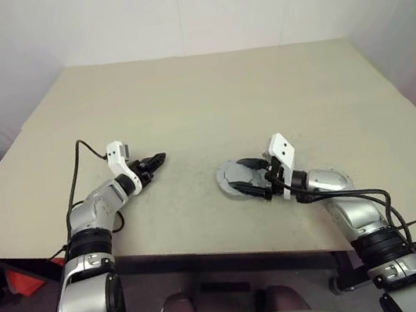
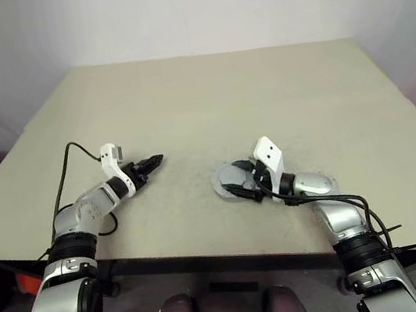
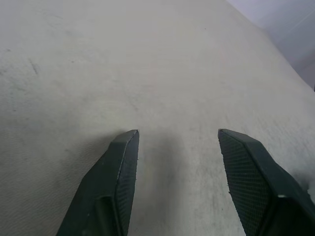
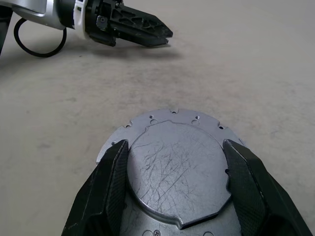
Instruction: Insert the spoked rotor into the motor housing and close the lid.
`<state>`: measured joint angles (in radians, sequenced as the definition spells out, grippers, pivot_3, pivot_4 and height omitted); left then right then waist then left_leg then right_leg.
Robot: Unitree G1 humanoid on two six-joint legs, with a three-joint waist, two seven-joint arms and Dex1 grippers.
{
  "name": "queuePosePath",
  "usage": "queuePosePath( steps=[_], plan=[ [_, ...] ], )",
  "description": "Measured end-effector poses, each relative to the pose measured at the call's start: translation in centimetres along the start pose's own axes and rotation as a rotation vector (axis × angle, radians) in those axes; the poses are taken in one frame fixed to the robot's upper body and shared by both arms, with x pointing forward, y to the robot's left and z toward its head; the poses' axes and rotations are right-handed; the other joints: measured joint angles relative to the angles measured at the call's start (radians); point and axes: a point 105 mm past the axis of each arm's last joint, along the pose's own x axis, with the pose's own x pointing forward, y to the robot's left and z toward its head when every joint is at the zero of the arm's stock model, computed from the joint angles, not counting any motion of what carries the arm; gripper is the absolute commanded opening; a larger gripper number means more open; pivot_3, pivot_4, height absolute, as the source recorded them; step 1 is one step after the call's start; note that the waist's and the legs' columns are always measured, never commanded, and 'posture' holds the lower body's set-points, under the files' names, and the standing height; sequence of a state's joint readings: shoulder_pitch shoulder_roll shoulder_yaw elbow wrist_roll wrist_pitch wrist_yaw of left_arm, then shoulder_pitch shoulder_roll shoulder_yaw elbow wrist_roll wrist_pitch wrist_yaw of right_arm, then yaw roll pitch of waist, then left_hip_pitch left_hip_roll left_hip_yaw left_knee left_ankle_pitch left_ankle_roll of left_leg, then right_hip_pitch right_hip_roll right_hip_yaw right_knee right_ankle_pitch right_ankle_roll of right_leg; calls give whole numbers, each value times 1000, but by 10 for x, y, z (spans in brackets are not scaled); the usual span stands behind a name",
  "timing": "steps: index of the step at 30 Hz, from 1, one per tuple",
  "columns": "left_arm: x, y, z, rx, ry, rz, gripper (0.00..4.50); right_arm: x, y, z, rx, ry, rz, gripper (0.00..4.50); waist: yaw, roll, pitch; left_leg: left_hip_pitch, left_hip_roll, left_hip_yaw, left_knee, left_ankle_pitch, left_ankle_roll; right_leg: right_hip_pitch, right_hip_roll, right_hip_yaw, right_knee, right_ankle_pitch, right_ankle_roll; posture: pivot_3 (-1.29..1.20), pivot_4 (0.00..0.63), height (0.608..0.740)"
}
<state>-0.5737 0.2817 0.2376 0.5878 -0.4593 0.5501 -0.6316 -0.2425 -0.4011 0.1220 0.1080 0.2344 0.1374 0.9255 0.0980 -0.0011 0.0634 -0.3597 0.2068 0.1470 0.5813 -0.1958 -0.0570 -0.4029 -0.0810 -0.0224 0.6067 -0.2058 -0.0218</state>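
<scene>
right hand (image 4: 172, 162) closed on lid (image 4: 177, 169), gripping it; no writing legible.

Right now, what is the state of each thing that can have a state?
lid: held between the right gripper's fingers.
right gripper: closed on the lid, fingers on either side of it.
left gripper: open, holding nothing, over bare table.

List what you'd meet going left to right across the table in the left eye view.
Black two-fingered left gripper → dull grey round metal lid → black two-fingered right gripper, its fingers astride the lid.
</scene>
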Motion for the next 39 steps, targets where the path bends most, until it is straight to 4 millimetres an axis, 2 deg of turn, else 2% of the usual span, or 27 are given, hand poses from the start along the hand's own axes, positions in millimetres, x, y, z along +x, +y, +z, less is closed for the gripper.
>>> queuePosePath(
  steps=[39],
  plan=[
    [-1,2,-2,-3,3,9,2720,-2,-4,-1,-22,32,-12,2944,0,0,0,2,0,0,0,-2,4,2,0,0,0,0,0,0,0,740]
  ],
)
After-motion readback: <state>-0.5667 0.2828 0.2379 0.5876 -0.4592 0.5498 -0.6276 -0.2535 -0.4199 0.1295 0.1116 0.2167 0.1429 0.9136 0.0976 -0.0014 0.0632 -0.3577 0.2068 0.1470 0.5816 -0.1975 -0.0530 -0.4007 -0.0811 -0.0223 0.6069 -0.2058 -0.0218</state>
